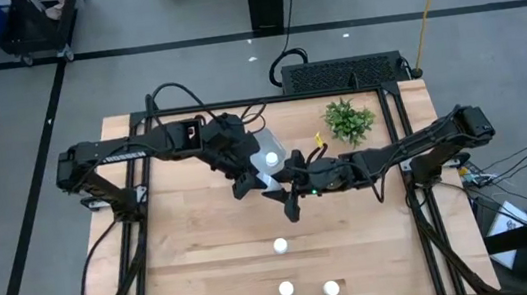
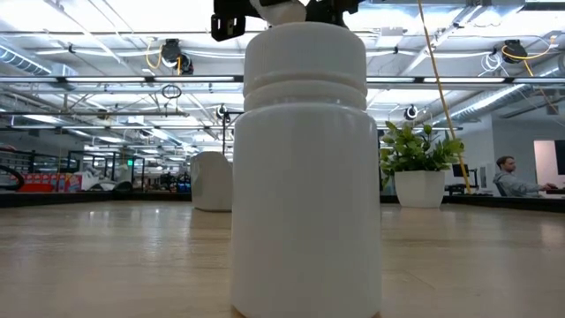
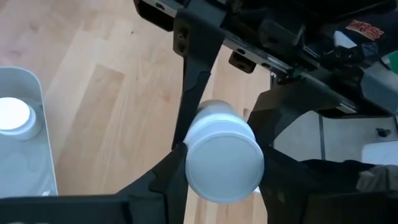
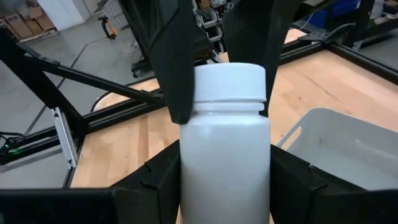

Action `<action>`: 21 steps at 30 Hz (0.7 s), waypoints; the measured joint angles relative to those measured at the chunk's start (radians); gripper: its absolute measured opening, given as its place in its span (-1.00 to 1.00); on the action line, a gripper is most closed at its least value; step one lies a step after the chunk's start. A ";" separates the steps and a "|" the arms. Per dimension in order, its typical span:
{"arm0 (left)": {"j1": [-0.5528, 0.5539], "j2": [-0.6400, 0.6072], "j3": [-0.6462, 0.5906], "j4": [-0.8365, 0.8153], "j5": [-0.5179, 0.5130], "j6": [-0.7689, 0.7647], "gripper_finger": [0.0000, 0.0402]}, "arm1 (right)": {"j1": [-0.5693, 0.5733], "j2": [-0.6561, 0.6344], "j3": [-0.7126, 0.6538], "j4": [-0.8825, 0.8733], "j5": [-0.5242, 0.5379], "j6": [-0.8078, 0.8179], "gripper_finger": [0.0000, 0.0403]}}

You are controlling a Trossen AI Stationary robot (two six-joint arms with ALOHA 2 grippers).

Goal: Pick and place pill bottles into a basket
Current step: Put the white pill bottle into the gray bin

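A white pill bottle (image 1: 270,180) is held in the air between both grippers, beside the pale blue-grey basket (image 1: 261,144). My left gripper (image 1: 253,181) is shut on its cap end. My right gripper (image 1: 285,181) is shut on its body. One bottle (image 3: 12,116) stands inside the basket (image 3: 31,162). Three more bottles stand on their bases on the table toward its near edge (image 1: 280,246), (image 1: 286,289), (image 1: 331,287). One of them fills the low view (image 2: 305,168). My left gripper pinches the bottle's cap (image 3: 224,163) between its two fingers (image 3: 168,177), coming along the bottle from the cap end. The cap's top faces the wrist camera. The bottle is clear of the table. My right gripper pinches the bottle's lower body (image 4: 224,168) between its two fingers (image 4: 158,180), which lie across the bottle below the cap. The left arm's fingers (image 4: 177,68) flank the cap (image 4: 230,81) above them. The bottle is lifted clear.
A small green plant (image 1: 349,119) in a white pot (image 2: 419,188) stands at the table's far right. A black unit (image 1: 340,73) sits beyond the far edge. Bare wood lies around the three standing bottles. A person (image 2: 512,177) sits in the room behind.
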 joint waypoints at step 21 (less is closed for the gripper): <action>0.124 -0.013 0.000 -0.104 -0.036 0.082 -0.16 | 0.022 0.000 -0.115 -0.114 0.046 0.199 0.33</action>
